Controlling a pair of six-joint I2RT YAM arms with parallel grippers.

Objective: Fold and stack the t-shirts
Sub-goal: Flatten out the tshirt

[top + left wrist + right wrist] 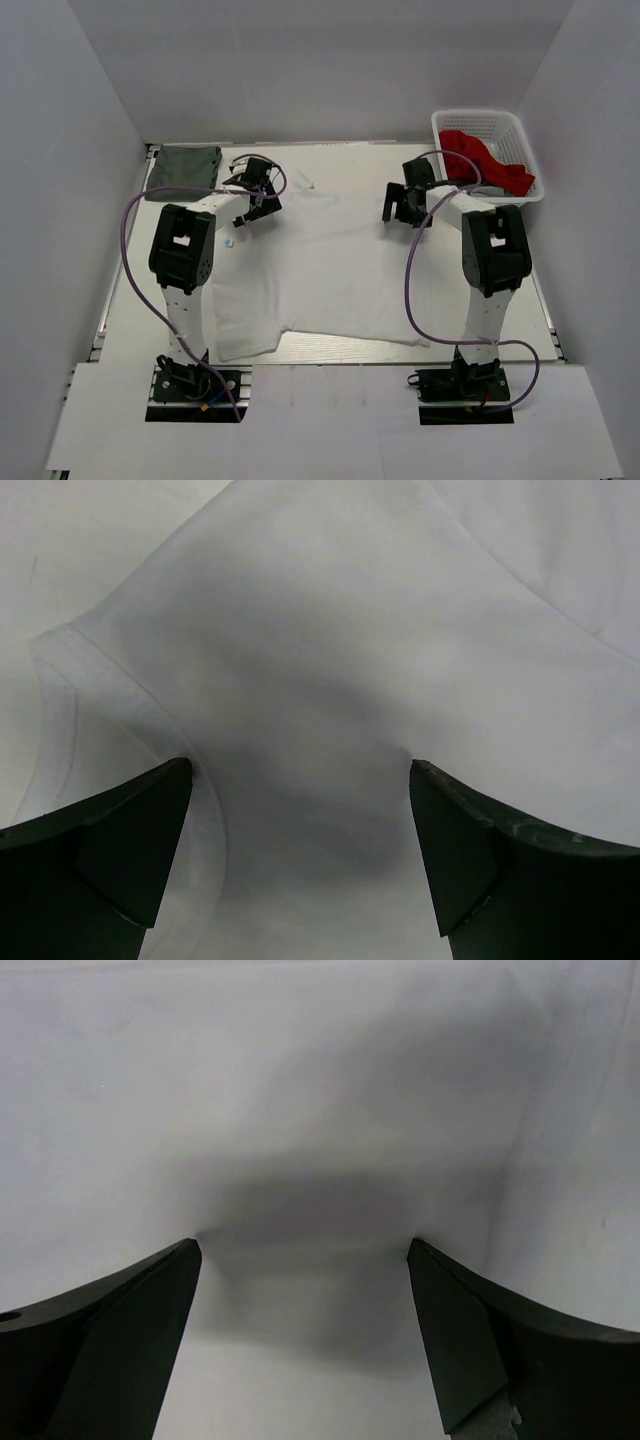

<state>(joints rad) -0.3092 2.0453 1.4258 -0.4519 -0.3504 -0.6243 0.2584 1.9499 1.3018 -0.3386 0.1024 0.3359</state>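
A white t-shirt (330, 270) lies spread flat in the middle of the table. My left gripper (255, 208) is open, its tips down on the shirt's far left part; the left wrist view shows white cloth (330, 670) and a hemmed edge (70, 680) between the jaws. My right gripper (405, 210) is open, its tips down at the shirt's far right part; the right wrist view shows white cloth (300, 1140) between the jaws. A folded grey-green shirt (184, 166) lies at the far left corner. A red shirt (485, 163) sits in a basket.
A white plastic basket (520, 135) stands at the far right corner. White walls enclose the table on three sides. A small blue speck (229, 242) lies on the white t-shirt by the left arm. Purple cables loop off both arms.
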